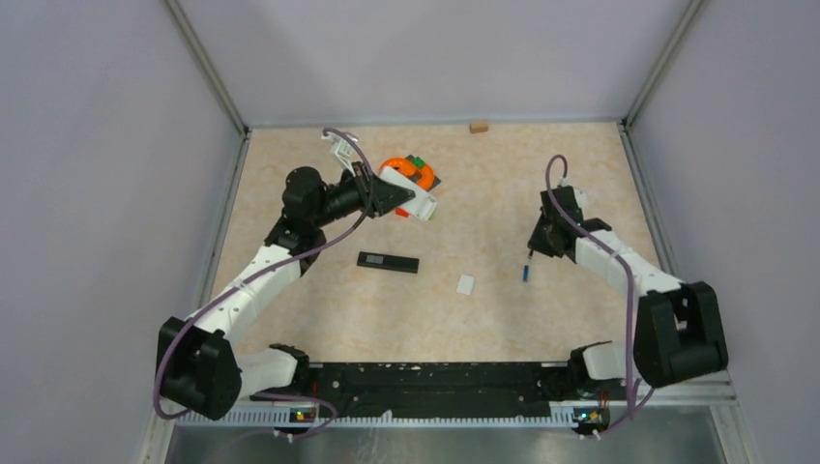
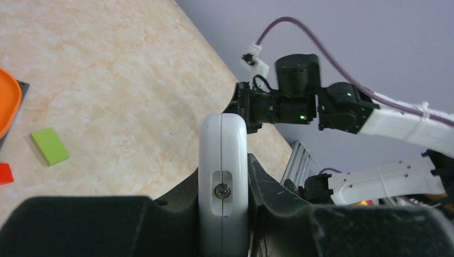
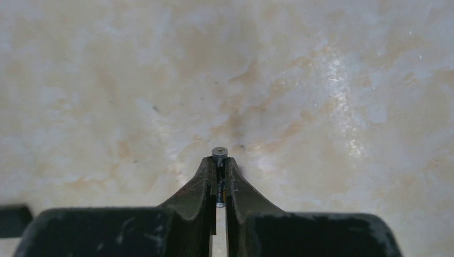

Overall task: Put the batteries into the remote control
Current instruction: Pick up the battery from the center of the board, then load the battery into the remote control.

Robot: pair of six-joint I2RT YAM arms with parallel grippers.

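The right gripper [image 3: 219, 160] is pinched tight on a thin battery [image 3: 219, 152], whose metal end pokes out just past the fingertips, close above the beige table [image 1: 483, 203]. Over on the other side, the left gripper [image 2: 222, 184] clamps a white remote [image 2: 223, 134] by its flat faces, well apart from the battery.

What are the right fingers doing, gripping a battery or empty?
Gripping a battery: in the right wrist view the fingers pinch a thin cylinder from both sides, its metal end poking past their tips.
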